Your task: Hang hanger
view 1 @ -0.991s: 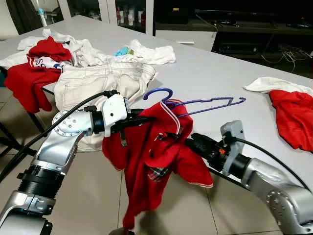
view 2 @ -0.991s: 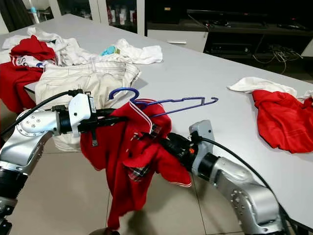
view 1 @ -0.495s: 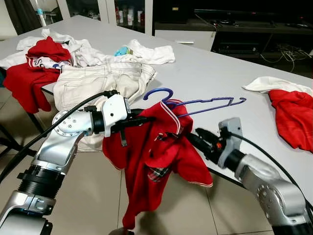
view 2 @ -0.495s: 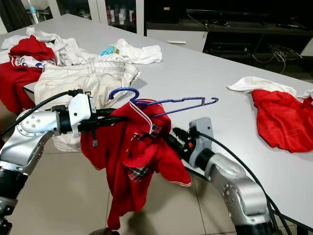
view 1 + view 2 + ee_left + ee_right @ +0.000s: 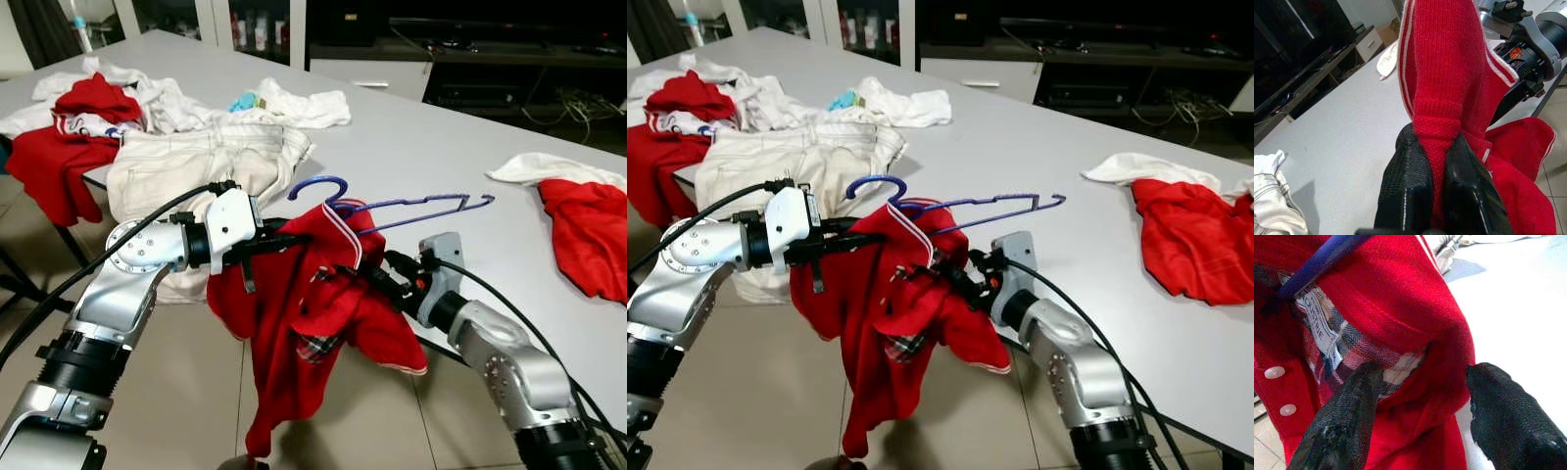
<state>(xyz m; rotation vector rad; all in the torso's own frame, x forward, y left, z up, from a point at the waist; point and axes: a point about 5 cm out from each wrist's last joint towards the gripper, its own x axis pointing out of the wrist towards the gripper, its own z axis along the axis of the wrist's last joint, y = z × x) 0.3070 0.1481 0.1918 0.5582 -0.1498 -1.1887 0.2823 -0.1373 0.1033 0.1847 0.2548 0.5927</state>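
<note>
A red polo shirt (image 5: 294, 333) hangs off the table's near edge, half threaded on a purple hanger (image 5: 411, 206) whose hook (image 5: 315, 186) points left and whose far arm sticks out bare over the table. My left gripper (image 5: 294, 238) is shut on the shirt's striped collar (image 5: 1444, 73), holding it up. My right gripper (image 5: 377, 279) is open at the collar opening. Its fingers (image 5: 1342, 426) straddle a fold of red cloth by the plaid lining and label (image 5: 1320, 340), with the hanger bar (image 5: 1317, 262) just beyond.
The grey table (image 5: 421, 127) carries cream jeans (image 5: 196, 162), a heap of red and white clothes (image 5: 88, 108) at the left, a white garment (image 5: 304, 103) behind, and a red and white garment (image 5: 588, 225) at the right. Tiled floor (image 5: 186, 392) lies below.
My right gripper has moved left, from beside the shirt's right fold to the collar opening. The left gripper and the hanger have stayed in place.
</note>
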